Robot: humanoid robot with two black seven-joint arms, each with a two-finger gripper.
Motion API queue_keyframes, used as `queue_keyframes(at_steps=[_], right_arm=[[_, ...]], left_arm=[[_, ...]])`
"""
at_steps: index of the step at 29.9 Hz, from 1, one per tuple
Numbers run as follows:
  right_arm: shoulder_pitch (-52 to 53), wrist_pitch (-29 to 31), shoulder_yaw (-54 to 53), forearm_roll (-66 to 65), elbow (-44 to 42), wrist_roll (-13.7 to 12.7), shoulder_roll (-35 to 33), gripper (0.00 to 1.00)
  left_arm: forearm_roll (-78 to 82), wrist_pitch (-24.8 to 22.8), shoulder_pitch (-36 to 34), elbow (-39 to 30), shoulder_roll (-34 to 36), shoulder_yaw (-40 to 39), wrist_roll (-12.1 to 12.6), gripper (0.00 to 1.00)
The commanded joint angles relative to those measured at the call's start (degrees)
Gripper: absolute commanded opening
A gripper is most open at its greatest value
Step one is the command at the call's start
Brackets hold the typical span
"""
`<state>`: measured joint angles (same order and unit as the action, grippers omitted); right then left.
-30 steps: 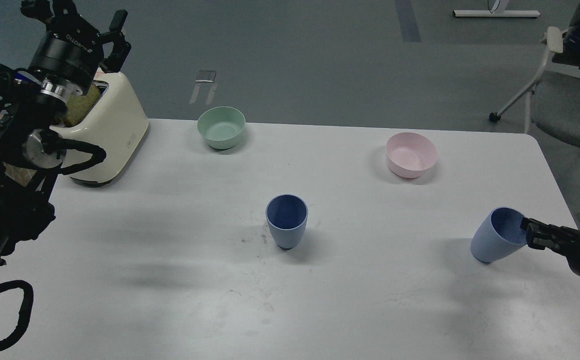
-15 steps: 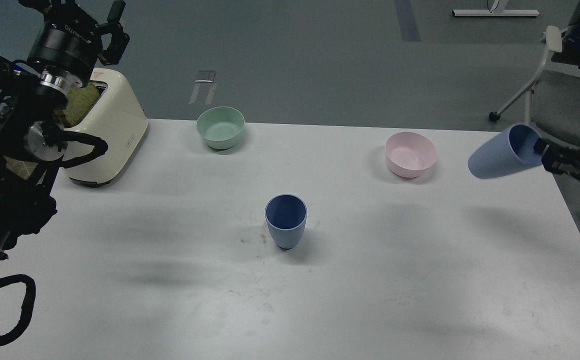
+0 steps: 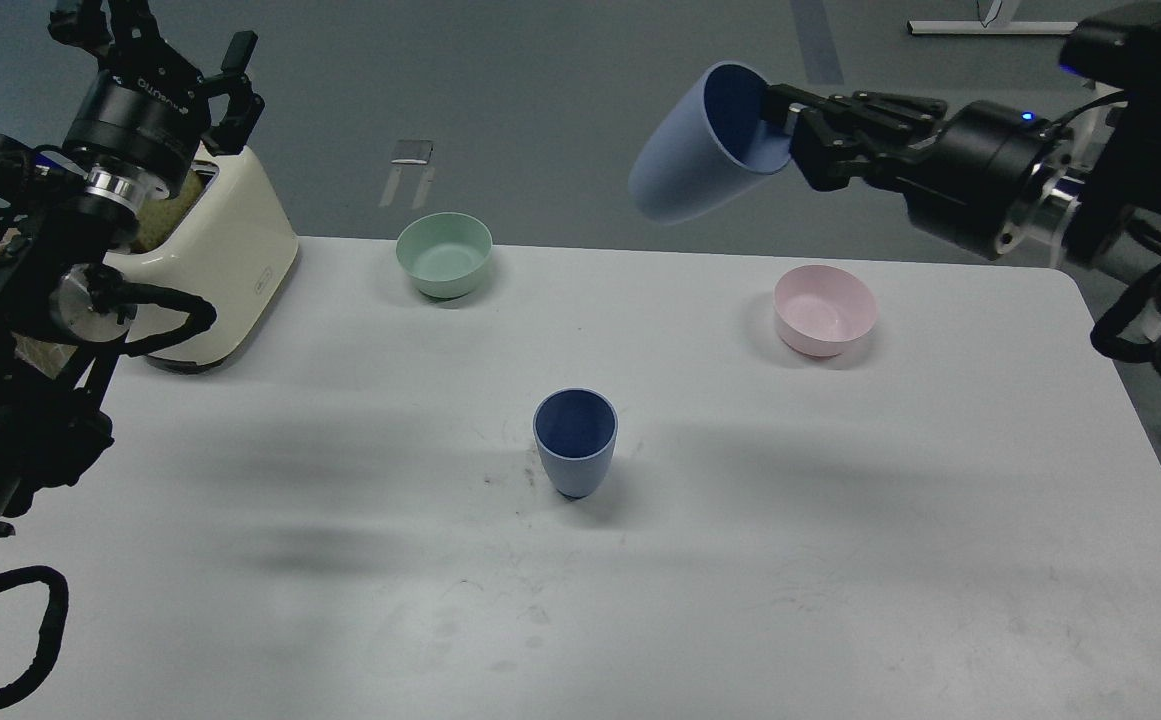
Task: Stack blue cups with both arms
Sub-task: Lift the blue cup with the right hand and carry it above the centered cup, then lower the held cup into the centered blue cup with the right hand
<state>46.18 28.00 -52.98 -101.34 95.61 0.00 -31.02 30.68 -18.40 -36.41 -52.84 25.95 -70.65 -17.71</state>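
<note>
Overhead, the right tool (image 3: 778, 125) holds one blue cup (image 3: 692, 150) well clear of the worktop (image 3: 840, 520), its fingers closed on the rim, one inside the mouth and the rest outside; the held cup is tilted steeply, mouth toward the right arm and narrow base pointing down and to the left, and it hangs in front of the grey floor beyond the worktop's far edge, between the green bowl (image 3: 443, 254) and the pink bowl (image 3: 825, 309) in the picture. The second blue cup (image 3: 575, 441) stands upright near the middle of the worktop, mouth up, its darker inside showing; nothing touches it, and it is well apart from both bowls. The green bowl sits near the far edge toward the left; the pink bowl sits toward the far right; both rest upright on the worktop. The left tool (image 3: 155, 45) is raised at the upper left, above a cream toaster (image 3: 230, 265) that stands on the worktop's far left corner; its fingers are spread apart and hold nothing. The left arm's black links and cables fill the left edge of the view; soft shadows lie across the pale worktop, which shows faint scuffs near the standing cup.
</note>
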Motion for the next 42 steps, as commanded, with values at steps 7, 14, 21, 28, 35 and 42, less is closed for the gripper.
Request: queue_keyframes(at_steps=[7,14,21,28,35,42], right_arm=[[2.51,0.0,13.15,-0.44,-0.43,-2.37,1.84,0.0],[2.59,0.0,16.41,-0.7,-0.43,-3.78,1.84,0.0],[2.77,0.0,19.4,-0.88,-0.51,-4.31,2.1,0.0],[2.68,0.0,20.46,-3.34,-2.45,-4.31,4.21,0.0],[1.72,0.0,21.51,-5.71,-3.59,-4.39,6.15,0.0],[1.72,0.0,21.6,-6.24,-5.52,-4.39,8.17,0.0]], left_arm=[[-0.01,0.03,-0.59,-0.42,0.24,-0.63,-0.13,0.97],[-0.01,0.3,-0.94,-0.51,-0.28,-0.63,-0.04,0.97],[-0.01,0.12,-0.77,-0.51,-0.28,-0.54,-0.04,0.97],[-0.01,0.21,-0.77,-0.51,-0.28,-0.63,-0.04,0.97],[-0.01,0.03,-0.77,-0.51,-0.28,-0.46,-0.04,0.97],[-0.01,-0.05,-0.86,-0.51,-0.2,-0.63,-0.13,0.97]])
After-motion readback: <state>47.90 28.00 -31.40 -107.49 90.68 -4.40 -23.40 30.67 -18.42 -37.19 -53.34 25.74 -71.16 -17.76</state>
